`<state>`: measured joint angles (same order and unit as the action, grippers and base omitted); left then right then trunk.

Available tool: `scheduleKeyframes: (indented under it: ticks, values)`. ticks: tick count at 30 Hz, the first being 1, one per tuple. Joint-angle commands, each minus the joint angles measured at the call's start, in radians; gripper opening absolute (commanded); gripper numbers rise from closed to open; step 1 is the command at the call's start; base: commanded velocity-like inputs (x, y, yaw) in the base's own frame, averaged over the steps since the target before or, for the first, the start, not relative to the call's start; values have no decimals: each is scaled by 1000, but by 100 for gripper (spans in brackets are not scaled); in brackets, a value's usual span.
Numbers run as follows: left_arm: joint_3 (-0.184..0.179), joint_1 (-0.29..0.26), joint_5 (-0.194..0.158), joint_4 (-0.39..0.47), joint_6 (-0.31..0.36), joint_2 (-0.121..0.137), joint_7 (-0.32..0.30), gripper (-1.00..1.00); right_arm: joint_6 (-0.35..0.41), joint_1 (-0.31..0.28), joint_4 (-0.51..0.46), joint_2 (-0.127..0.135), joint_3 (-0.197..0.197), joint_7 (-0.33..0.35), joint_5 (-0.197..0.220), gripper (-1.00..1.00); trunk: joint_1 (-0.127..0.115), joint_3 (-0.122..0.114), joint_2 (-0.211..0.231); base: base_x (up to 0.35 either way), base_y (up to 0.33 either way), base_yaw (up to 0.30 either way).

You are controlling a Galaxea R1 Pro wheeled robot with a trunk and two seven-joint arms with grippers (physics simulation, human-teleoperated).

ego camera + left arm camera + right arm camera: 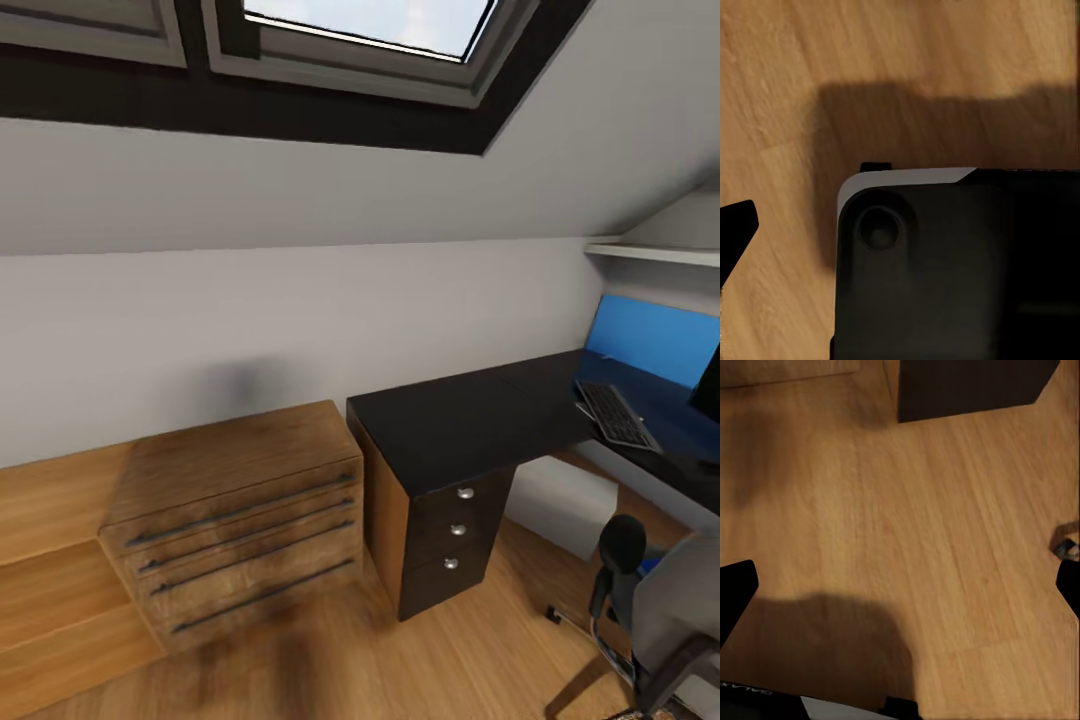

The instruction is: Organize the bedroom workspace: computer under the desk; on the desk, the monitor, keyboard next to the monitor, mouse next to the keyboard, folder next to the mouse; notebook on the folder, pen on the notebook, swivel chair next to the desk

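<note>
Across the desk [470, 420], the keyboard [615, 413] lies far from both jaws.

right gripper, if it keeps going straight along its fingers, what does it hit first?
Likely the bare wood plank floor: the right gripper points down at it, fingers spread, nothing between. The desk's dark base lies further off.

No text can be read with certainty. In the right wrist view, a strip of pale, upside-down lettering stands on the black robot body panel [750, 699] at the frame's edge, too small and cropped to make out.
</note>
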<state>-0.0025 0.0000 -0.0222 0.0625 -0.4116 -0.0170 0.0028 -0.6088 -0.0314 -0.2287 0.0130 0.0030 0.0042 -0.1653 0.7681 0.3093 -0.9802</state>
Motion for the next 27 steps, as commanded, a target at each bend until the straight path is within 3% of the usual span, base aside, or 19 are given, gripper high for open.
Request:
scheduleKeyframes:
  ticks: [1,27]
  values:
    - [-1,0,-2,0,-3,0,0,100,-3,-1,1,2,0,0,-3,100,0,1,-1,0,0,-300]
    - [-1,0,-2,0,-3,0,0,100,-3,-1,-1,18,-1,0,-3,100,0,1,-1,0,0,-300]
